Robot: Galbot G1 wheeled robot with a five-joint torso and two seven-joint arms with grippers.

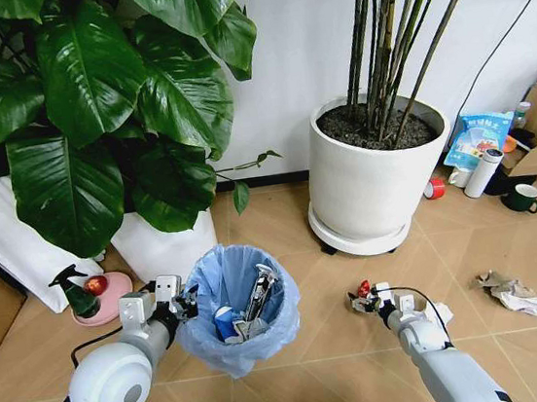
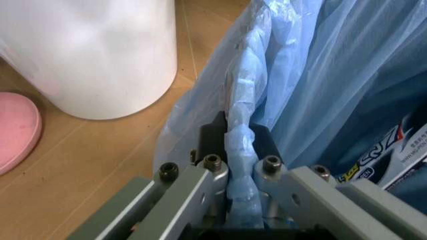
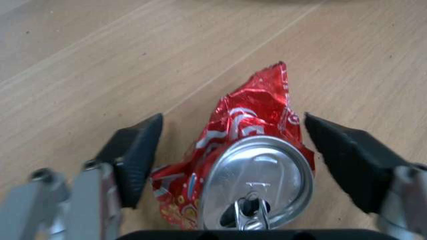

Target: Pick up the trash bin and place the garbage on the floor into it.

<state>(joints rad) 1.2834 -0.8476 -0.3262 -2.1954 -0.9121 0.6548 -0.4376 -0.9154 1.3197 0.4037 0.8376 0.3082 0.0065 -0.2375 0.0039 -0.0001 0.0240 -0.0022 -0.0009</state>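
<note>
Left gripper (image 2: 241, 137) pinches the bagged rim of the trash bin (image 1: 235, 308); in the left wrist view both black fingers (image 2: 212, 136) press on a fold of the light-blue liner, one on each side, and the rim itself is buried under plastic. The bin sits just left of the white plant pot (image 1: 376, 180) in the head view; whether it rests on the floor or hangs off it is hard to tell. Inside it: a blue-white wrapper and a dark tube-like piece, half sunk in the bag.

Right gripper (image 3: 233, 150) is low over the floor with fingers spread wide, a crushed red can (image 3: 250, 165) lying between them, touching neither pad. The can's near end is cut off by the gripper body. A crumpled paper wad (image 1: 513, 292) lies well off to the right of the right fingers.
</note>
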